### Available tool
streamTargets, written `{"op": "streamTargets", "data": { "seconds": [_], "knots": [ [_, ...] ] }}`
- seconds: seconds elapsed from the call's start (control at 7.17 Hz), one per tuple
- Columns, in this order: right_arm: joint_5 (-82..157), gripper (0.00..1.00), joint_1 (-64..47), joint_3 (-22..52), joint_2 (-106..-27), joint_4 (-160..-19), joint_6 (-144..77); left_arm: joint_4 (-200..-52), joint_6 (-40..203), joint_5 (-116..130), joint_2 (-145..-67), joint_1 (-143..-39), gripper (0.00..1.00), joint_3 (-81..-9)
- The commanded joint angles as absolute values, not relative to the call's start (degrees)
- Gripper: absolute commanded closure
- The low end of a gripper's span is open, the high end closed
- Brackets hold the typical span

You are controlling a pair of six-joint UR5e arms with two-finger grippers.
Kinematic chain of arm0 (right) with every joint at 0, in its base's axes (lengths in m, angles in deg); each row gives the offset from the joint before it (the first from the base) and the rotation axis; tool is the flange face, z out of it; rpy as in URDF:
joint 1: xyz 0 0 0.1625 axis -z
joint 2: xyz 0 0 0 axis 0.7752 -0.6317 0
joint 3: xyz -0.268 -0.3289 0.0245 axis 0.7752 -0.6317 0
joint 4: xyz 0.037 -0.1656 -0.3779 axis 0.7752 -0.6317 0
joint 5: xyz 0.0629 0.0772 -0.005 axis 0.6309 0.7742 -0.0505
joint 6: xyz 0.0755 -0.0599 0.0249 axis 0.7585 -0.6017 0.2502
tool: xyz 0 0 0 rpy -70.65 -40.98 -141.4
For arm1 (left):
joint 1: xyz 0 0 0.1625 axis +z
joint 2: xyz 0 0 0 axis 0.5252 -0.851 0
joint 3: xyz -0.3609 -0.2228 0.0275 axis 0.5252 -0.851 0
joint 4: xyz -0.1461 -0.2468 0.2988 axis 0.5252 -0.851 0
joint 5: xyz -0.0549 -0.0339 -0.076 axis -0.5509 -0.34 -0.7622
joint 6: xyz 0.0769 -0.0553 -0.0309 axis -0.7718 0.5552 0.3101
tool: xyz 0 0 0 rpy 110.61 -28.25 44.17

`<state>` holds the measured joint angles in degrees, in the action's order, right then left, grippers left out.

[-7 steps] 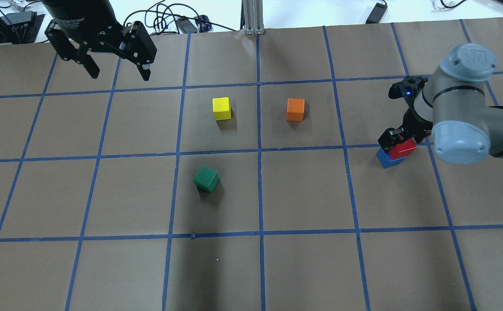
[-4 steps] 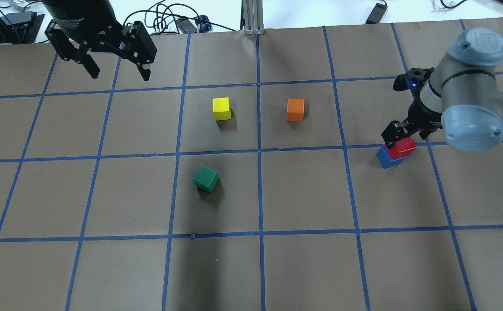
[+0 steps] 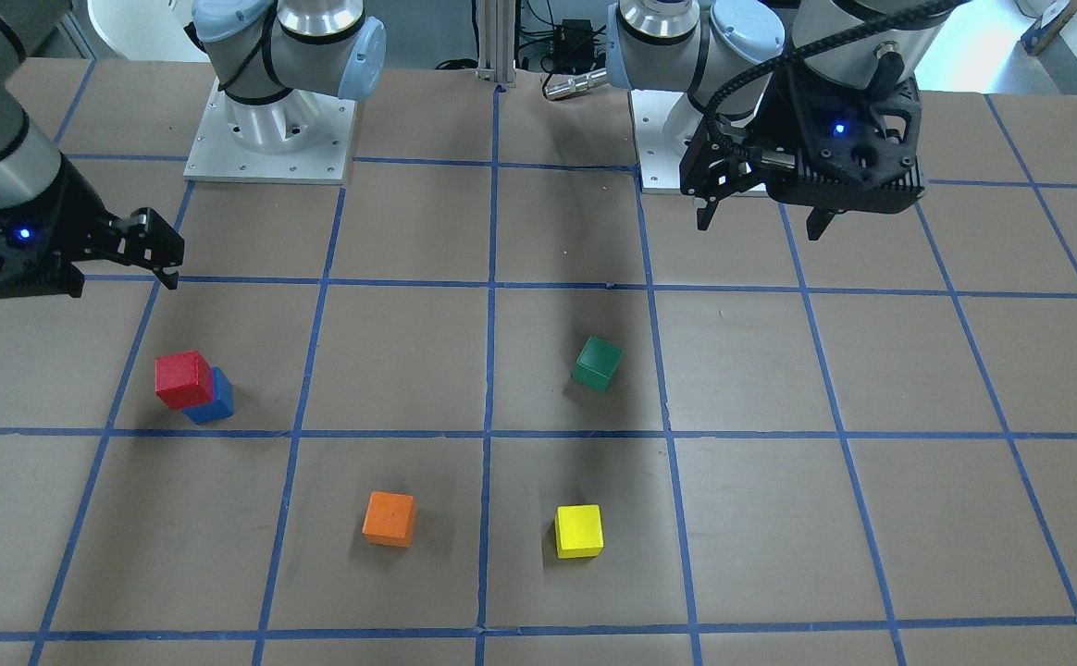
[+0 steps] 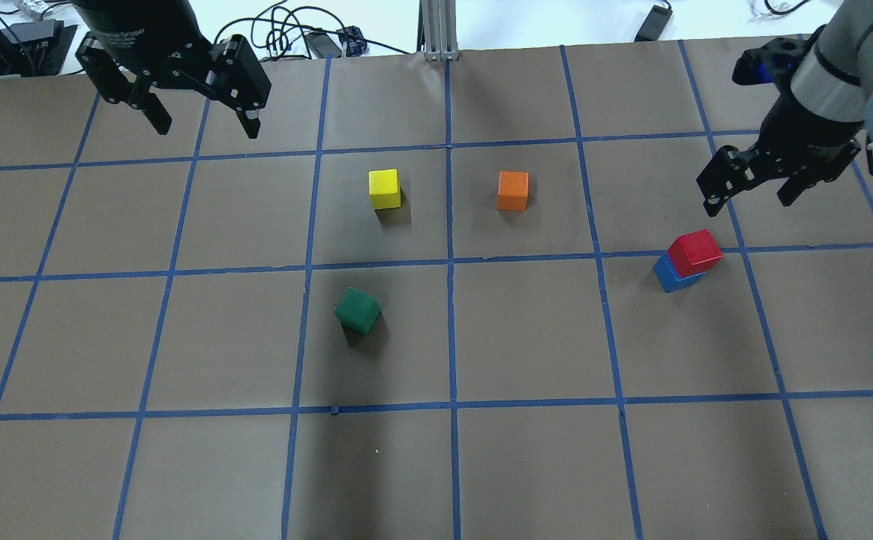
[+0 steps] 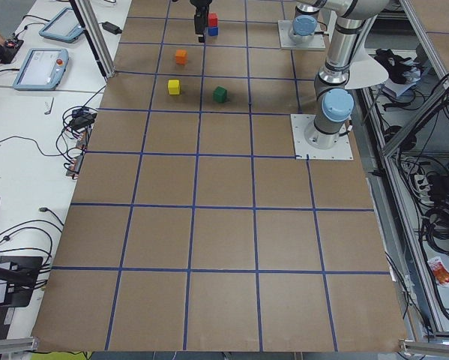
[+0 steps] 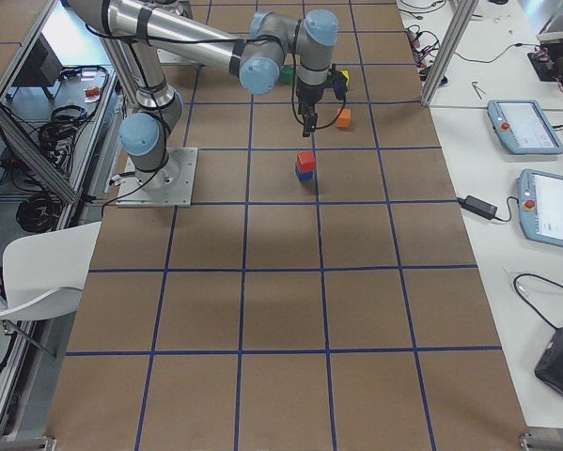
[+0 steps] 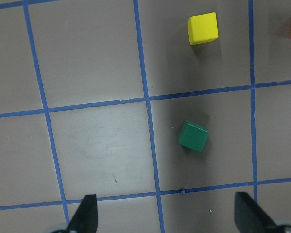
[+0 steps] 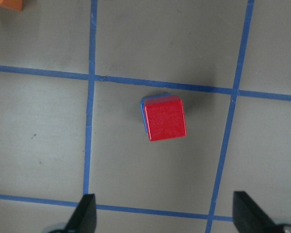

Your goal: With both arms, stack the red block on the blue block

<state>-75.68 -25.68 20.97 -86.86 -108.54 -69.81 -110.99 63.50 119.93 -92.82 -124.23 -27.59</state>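
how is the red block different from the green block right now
The red block sits on the blue block; the green block rests directly on the table. The red block is near the open right gripper; the green block lies near the table's middle. The green block is turned more askew to the grid lines than the red block. Both look like same-size cubes, neither gripped.

Overhead and front cameras faced each other, sharing the brown paper-covered table (image 4: 526, 465); end cameras stood farther back; wrist cameras looked straight down, closest.
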Motion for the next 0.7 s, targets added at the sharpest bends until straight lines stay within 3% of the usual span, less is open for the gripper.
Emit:
{"op": "streamTargets", "data": {
  "seconds": [0.0,0.56],
  "knots": [
    [-70.87,0.0,-29.48,19.17,-88.9,-105.09,-62.98,-110.99,63.49,119.94,-92.88,-124.23,0.0,-27.55],
    [-71.01,0.0,-36.62,19.6,-89.16,-105.27,-47.04,-110.99,63.58,119.94,-92.88,-124.23,0.0,-27.55]
  ]
}}
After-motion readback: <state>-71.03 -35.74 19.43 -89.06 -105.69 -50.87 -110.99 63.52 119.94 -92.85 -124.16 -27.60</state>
